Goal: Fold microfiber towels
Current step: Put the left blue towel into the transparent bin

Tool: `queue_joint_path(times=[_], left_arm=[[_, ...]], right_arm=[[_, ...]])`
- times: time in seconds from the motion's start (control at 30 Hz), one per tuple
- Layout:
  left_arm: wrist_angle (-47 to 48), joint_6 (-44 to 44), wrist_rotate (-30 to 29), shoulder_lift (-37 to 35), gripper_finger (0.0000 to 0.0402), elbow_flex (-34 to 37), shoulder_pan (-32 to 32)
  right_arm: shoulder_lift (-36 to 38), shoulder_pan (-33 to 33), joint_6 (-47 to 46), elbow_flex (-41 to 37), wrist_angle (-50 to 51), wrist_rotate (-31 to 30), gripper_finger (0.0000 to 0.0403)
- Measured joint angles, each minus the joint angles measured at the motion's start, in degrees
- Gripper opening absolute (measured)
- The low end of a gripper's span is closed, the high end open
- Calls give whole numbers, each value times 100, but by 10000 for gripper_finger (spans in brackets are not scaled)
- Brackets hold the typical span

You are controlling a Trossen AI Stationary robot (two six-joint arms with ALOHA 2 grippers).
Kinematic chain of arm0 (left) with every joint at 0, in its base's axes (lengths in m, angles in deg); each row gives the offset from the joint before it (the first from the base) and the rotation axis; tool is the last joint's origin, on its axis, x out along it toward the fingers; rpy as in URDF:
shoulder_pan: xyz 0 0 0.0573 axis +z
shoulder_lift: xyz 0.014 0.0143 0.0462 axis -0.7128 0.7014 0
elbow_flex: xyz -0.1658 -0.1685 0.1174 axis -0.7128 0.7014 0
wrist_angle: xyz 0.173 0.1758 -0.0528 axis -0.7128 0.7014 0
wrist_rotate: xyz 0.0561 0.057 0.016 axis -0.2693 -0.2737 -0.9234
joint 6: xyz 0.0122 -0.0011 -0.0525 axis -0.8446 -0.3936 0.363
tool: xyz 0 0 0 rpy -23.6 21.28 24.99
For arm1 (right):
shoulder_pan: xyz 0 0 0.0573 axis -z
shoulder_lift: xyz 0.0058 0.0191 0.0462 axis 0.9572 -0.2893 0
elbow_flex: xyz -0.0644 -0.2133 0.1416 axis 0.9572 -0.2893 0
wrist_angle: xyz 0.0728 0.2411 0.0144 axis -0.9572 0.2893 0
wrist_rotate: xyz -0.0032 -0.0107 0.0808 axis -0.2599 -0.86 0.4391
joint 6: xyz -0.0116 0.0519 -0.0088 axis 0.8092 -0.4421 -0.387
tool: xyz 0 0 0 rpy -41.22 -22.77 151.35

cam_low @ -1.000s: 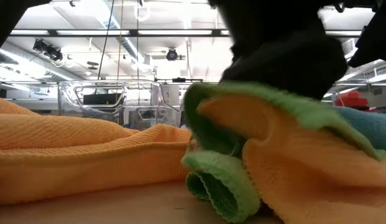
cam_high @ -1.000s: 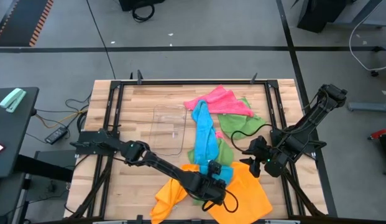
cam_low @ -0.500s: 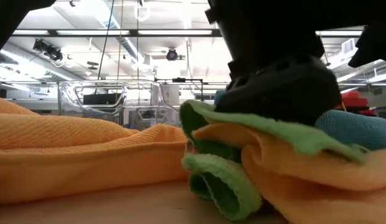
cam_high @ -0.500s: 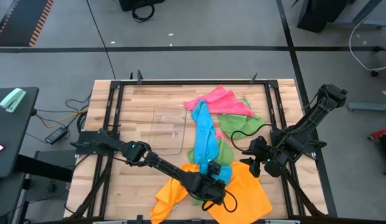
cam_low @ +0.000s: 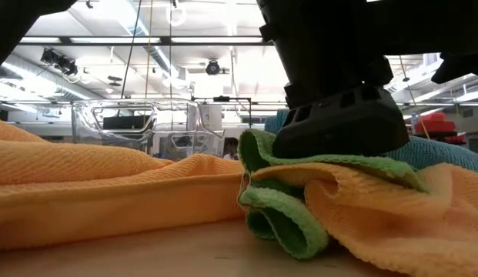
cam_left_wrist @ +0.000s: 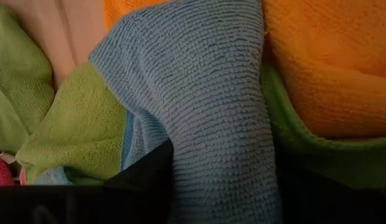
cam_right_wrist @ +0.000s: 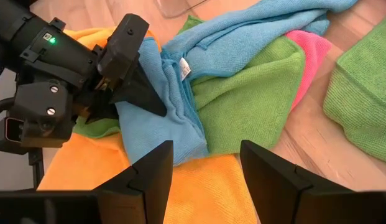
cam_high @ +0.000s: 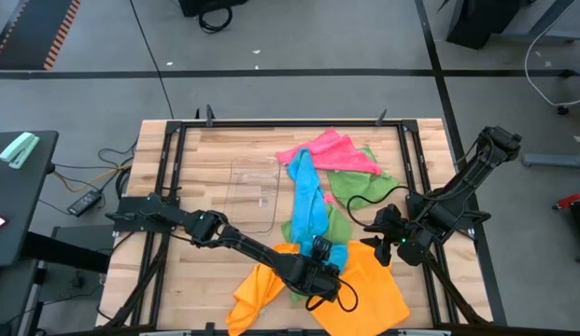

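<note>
- We saw the left gripper (cam_high: 319,273) low at the near middle of the table (cam_high: 215,159), pressed down into the heap of microfiber towels.
- In the low view its dark body sat right on a green towel (cam_low: 281,219) whose folded edge curled over the orange towel (cam_low: 108,185).
- In the left wrist view the blue towel (cam_left_wrist: 199,112) ran up between that gripper's dark fingers (cam_left_wrist: 143,177), with green and orange cloth on either side. The fingers seemed to be still closing on the blue cloth, but we could not tell for sure, since their tips were buried.
- The right gripper (cam_high: 381,239) hung above the table's right side, just beside the heap. Its two fingers (cam_right_wrist: 152,171) stood well apart with nothing between them.
- From above, the blue towel (cam_high: 308,201) lay as a long strip from the table's middle down to the left gripper.
- The orange towel (cam_high: 374,285) spread widest, at the near edge, partly under the left arm.
- The pink towel (cam_high: 329,149) lay bunched at the far side, touching the blue strip's far end.
- One more green towel (cam_high: 357,183) lay just right of the blue strip, below the pink one.
- A clear plastic tray (cam_high: 252,191) stood left of the blue towel, near the table's middle.
</note>
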Motion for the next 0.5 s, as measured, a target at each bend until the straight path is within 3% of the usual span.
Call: queue_joint_path(times=[0.33, 0.5], left_arm=[[50, 90, 117, -273, 113, 3, -163], [97, 404, 857, -403, 97, 2, -72]], right_arm=[[0, 0, 15, -2, 9, 0, 196], [2, 0, 53, -4, 24, 1, 196]])
